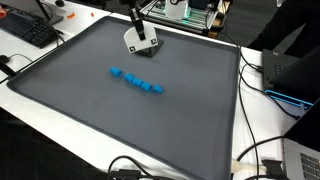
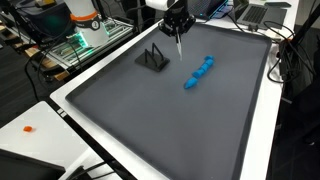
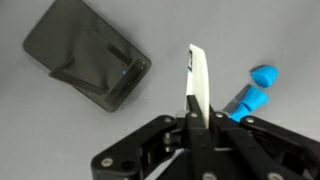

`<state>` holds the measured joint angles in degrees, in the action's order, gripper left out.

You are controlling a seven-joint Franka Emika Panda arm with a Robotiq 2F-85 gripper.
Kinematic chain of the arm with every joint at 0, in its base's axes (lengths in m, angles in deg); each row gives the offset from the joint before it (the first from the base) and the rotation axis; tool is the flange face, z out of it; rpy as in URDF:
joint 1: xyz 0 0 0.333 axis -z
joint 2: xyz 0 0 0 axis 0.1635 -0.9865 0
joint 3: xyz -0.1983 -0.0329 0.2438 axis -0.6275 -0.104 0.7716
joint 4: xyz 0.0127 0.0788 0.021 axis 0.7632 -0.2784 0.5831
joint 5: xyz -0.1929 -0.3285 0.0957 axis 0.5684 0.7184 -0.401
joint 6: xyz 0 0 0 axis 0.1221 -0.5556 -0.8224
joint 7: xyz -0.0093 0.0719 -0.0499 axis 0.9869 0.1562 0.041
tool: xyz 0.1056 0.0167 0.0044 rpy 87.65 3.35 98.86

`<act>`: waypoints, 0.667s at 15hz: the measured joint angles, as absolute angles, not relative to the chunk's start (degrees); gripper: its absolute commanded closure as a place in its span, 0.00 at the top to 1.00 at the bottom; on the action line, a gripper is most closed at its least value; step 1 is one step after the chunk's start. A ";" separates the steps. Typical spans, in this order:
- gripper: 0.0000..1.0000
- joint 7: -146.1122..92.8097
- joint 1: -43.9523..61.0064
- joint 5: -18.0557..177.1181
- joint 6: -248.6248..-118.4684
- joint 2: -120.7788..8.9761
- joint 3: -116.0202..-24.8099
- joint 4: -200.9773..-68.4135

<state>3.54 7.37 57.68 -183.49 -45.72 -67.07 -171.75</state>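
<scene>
The gripper (image 2: 178, 30) is pinched tight on a thin white plate (image 3: 199, 75). The plate points down at the grey mat (image 2: 150, 120), just beside the black stand (image 2: 152, 58), between that stand and the row of blue blocks (image 2: 198, 73). By my reckoning the plate's pick-up is done. It touches neither stand nor blocks, and the row lies undisturbed. Its tip doesn't meet the mat.

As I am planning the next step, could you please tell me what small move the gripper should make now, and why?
Probably ease the gripper slightly toward the row of small blue blocks, keeping it shut. It holds a thin white flat plate whose tip points down at the grey mat, between the black angled stand and the row's end, seemingly touching neither.
</scene>
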 measured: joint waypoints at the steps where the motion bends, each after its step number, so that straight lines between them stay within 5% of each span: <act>1: 0.01 4.31 7.41 56.60 -183.87 -45.16 -67.07 -172.92; 10: 0.01 15.50 8.12 54.30 -188.30 -42.84 -67.32 -181.13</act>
<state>15.50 8.12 54.30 -188.30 -42.84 -67.32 -181.13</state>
